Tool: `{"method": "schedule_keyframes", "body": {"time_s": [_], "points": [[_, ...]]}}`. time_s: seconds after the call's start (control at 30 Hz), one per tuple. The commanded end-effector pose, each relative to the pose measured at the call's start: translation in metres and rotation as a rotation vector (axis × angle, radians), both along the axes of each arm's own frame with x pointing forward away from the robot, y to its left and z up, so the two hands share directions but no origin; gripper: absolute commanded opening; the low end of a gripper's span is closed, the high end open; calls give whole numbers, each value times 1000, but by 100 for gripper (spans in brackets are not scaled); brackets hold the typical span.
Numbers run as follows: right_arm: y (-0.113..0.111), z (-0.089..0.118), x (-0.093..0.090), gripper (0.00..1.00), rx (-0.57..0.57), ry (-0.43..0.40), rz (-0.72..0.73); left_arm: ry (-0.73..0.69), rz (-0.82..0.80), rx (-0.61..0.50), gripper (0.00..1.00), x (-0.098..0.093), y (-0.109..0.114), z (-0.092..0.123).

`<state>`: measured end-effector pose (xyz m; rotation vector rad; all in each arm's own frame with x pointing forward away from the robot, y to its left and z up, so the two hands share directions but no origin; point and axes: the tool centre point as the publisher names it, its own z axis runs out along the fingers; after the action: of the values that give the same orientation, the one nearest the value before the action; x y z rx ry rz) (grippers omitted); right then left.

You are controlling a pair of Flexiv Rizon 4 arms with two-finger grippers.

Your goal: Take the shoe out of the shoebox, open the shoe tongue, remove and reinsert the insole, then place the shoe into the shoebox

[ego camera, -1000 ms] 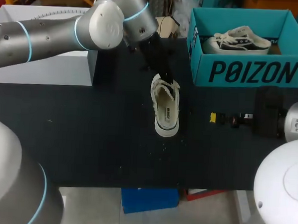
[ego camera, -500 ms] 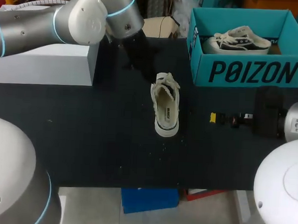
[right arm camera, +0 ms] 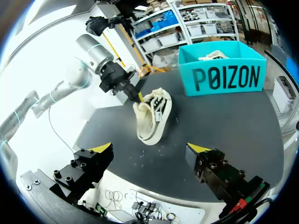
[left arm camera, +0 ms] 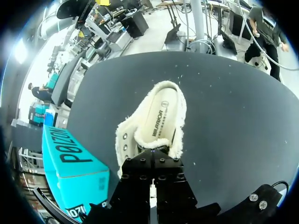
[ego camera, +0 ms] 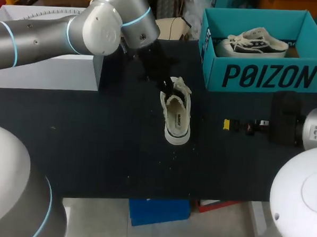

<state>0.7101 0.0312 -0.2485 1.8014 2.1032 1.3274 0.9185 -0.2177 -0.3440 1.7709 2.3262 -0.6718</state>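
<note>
Head view: a cream canvas sneaker [ego camera: 177, 115], fleece-lined and with a pale rubber sole, stands upright near the middle of the matte black table [ego camera: 93, 147]. It is outside the teal cardboard shoebox [ego camera: 267, 76], where a second sneaker [ego camera: 253, 44] lies. The left gripper [ego camera: 167, 86] hangs over its laced end; whether it grips anything cannot be told. The right gripper [right arm camera: 149, 148] sits well apart, its jaws spread wide.

Cream, fleece-lined shoe [ego camera: 176, 113] lies mid-table, upright on its sole, toe toward twelve o'clock. Open teal shoebox [ego camera: 262, 76] stands at its two o'clock, holding another pale sneaker [ego camera: 253, 44].
</note>
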Motion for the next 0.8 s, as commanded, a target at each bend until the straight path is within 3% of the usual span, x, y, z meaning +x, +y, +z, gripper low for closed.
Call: {"method": "schedule_keyframes", "body": {"time_s": [0.03, 0.33, 0.4, 0.57, 0.8], "points": [[-1, 0, 0, 100, 1, 3, 3, 4, -8, -6, 0, -4, -5, -8], [-1, 0, 0, 100, 1, 3, 3, -63, -25, 79, 0, -22, 20, 32], [-1, 0, 0, 100, 1, 3, 3, -78, -34, 100, 7, -24, 24, 40], [-1, 0, 0, 100, 1, 3, 3, -95, -44, 147, 42, -27, 33, 42], [-1, 0, 0, 100, 1, 3, 3, -129, -37, 243, 48, -21, 37, 28]]}}
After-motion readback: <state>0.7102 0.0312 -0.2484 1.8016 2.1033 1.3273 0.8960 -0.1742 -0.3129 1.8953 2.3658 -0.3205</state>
